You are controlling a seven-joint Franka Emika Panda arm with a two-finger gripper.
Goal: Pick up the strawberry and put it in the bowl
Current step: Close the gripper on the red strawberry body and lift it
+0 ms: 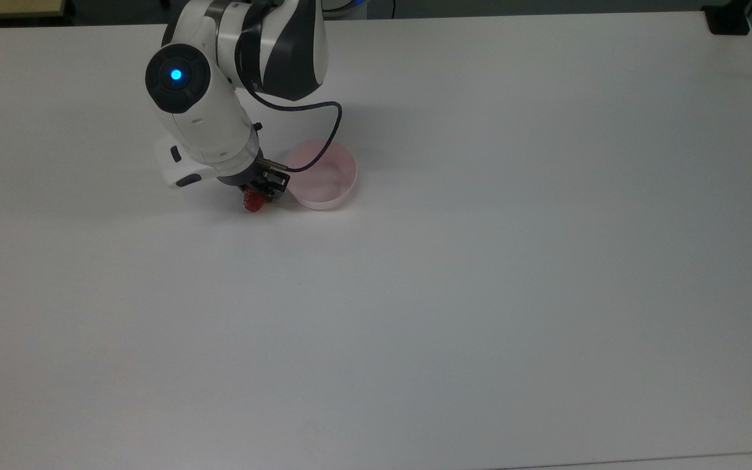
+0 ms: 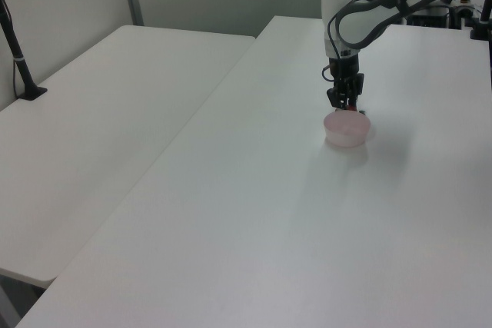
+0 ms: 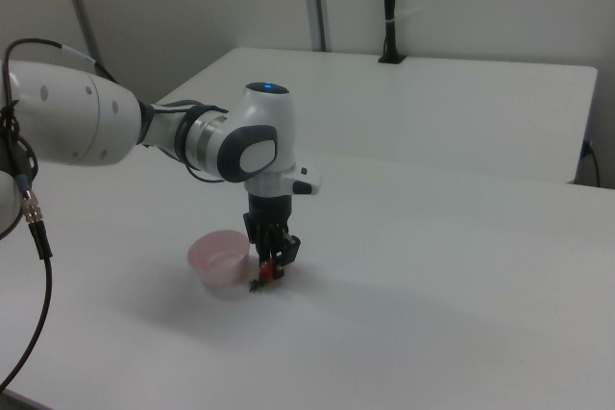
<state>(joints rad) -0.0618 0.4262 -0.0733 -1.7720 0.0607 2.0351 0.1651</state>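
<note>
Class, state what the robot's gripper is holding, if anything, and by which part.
The gripper is closed on the strawberry, gripping its red body, beside the bowl.
</note>
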